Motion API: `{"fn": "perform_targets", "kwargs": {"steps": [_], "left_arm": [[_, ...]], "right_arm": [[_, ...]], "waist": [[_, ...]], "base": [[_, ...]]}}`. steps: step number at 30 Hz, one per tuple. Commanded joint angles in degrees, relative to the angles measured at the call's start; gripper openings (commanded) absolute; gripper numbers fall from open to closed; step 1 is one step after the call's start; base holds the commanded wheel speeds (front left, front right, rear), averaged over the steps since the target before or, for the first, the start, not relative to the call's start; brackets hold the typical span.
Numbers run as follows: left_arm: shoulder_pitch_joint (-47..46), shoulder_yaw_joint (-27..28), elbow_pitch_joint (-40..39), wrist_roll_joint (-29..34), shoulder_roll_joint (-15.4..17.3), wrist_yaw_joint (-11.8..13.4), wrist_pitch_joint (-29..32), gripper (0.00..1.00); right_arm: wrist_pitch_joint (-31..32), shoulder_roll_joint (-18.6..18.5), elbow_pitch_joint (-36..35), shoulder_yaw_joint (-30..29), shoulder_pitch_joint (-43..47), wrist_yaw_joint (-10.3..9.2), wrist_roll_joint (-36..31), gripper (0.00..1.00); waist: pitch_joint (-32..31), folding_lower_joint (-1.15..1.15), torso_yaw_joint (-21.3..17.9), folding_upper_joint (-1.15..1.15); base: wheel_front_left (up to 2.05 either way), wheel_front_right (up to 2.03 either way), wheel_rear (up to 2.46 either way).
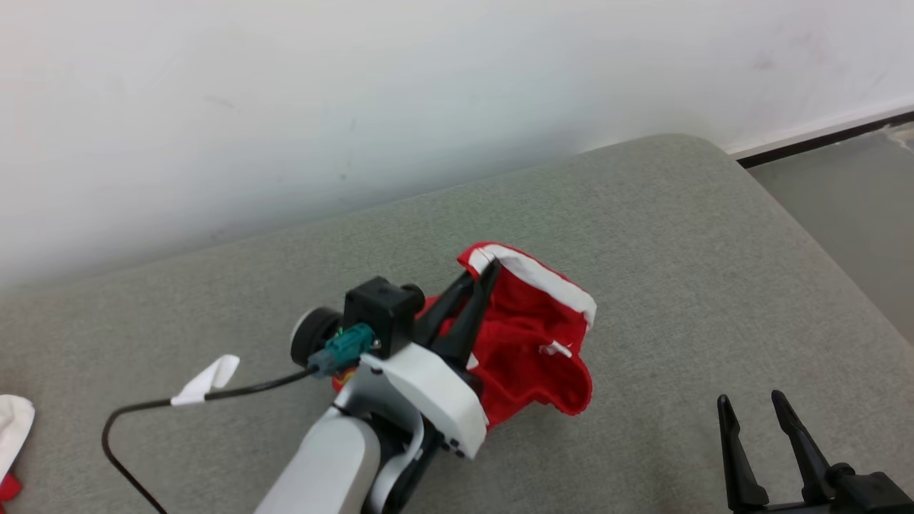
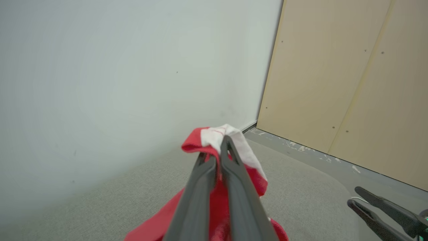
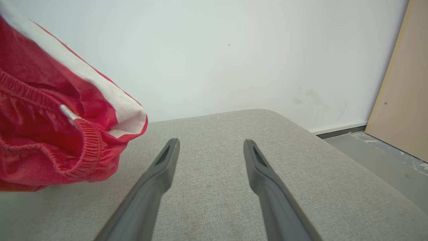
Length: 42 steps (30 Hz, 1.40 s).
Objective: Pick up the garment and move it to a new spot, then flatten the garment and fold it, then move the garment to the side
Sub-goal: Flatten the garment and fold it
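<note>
Because the garment has to travel to a new spot before any flattening, the hold is taken high on its edge. At about eight o'clock in the head view, a scrap of white cloth [image 1: 13,425] lies at the border of the grey cushion [image 1: 678,235], apart from the work. Near the centre, the left gripper [image 1: 488,270] is pinched tight on the white-trimmed edge of the red garment [image 1: 535,350], its fingers reaching toward one o'clock. The left wrist view shows the two fingers pressed together with that edge bunched at their tips. Gripping an edge rather than the middle likely lets the rest hang and open out for laying flat. The garment droops from the pinch toward five o'clock. Whether its lowest fold touches the cushion I cannot tell. At five o'clock the right gripper [image 1: 757,410] hovers with fingers spread wide and nothing between them, well apart from the garment, probably free so it can catch a second corner.
</note>
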Motion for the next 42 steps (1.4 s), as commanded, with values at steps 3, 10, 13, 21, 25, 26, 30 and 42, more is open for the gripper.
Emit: {"fn": "perform_targets", "kwargs": {"steps": [3,10,13,21,25,26,30,42], "left_arm": [[3.87,-0.43,-4.03,-2.01,0.08,0.72,1.64,0.0],[6.78,2.75,-1.75,-4.19,1.59,3.25,2.66,0.0],[6.57,4.7,3.03,-4.89,2.56,4.18,2.2,0.0],[1.9,8.14,19.98,-4.53,5.14,5.63,-0.97,0.0],[-0.24,8.06,25.99,-3.2,6.4,5.54,-3.47,0.73],[-0.57,7.9,27.08,-2.75,6.77,5.41,-4.04,0.92],[-1.43,8.05,29.71,-2.99,7.24,5.05,-5.69,1.0],[1.84,8.93,23.25,-4.78,10.02,4.27,-7.23,1.0]], "right_arm": [[0.05,-0.14,-0.13,-0.63,1.08,-0.14,-0.64,1.0],[0.05,-0.14,-0.12,-0.03,0.23,-0.15,-0.41,1.0],[0.05,-0.14,-0.02,0.26,-0.34,-0.14,-0.46,1.0],[0.05,-0.13,0.01,0.77,-1.28,-0.15,0.13,1.0],[0.05,-0.14,-0.01,0.47,-1.11,-0.14,0.43,1.0],[0.05,-0.16,-0.03,0.26,-1.04,-0.15,0.47,1.0],[0.05,-0.15,-0.06,-0.48,-0.59,-0.15,0.36,1.0],[0.05,-0.14,-0.31,-0.99,0.76,-0.15,-0.55,1.0]], "waist": [[-0.11,0.0,1.32,0.0],[0.77,0.0,1.94,0.0],[1.45,0.0,1.7,0.0],[3.71,0.0,0.38,0.0],[4.28,0.0,0.05,0.0],[4.32,0.0,0.08,0.0],[4.01,0.0,0.62,0.0],[0.96,0.0,2.66,0.0]], "base": [[0.0,0.0,0.0],[0.0,0.0,0.0],[0.0,0.0,0.0],[0.0,0.0,0.0],[0.0,0.0,0.0],[0.0,0.0,0.0],[0.0,0.0,0.0],[0.0,0.0,0.0]]}}
